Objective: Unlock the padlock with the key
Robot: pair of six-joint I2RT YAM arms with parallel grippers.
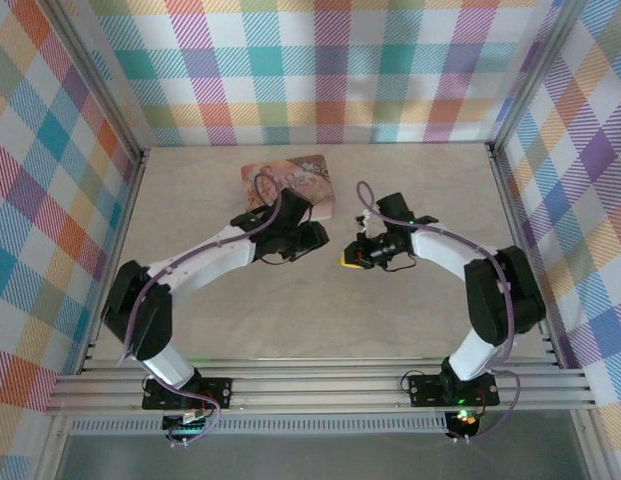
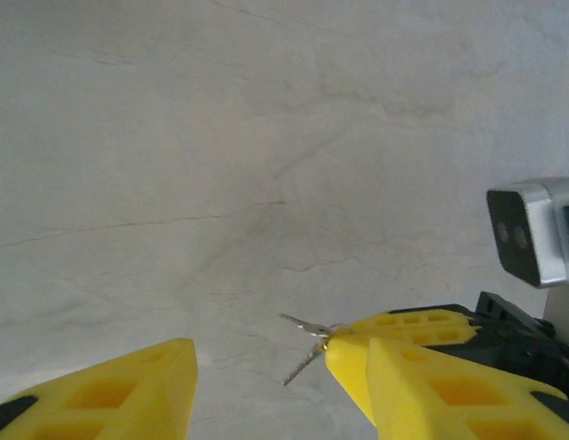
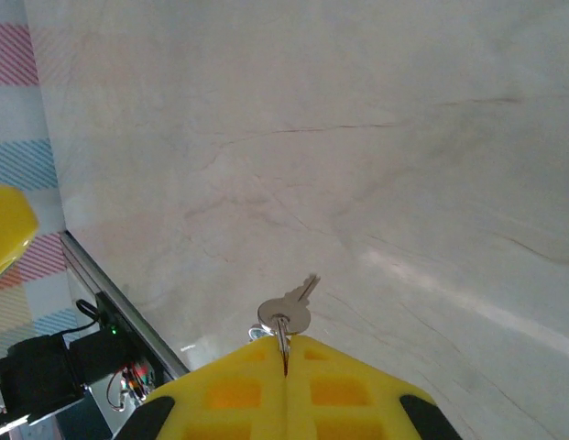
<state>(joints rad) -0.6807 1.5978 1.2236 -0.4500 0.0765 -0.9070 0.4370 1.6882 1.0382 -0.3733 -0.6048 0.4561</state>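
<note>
Right fingers (image 3: 229, 390) are pressed together, pinching the key (image 3: 289, 314), head and blade poking out past the tips, over the middle of the counter (image 3: 376, 137). Left fingers (image 2: 110, 394) stand spread, nothing between them, just beside that key. Pink tin (image 1: 290, 178) lies farther back.

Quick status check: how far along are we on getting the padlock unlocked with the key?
Done: the key is picked up, pinched in the shut right claw above the table. In hand: the open left claw sits close beside it, with nothing between its fingers. Left: the key's blade hangs in open air, so inserting it and turning it remain.
</note>
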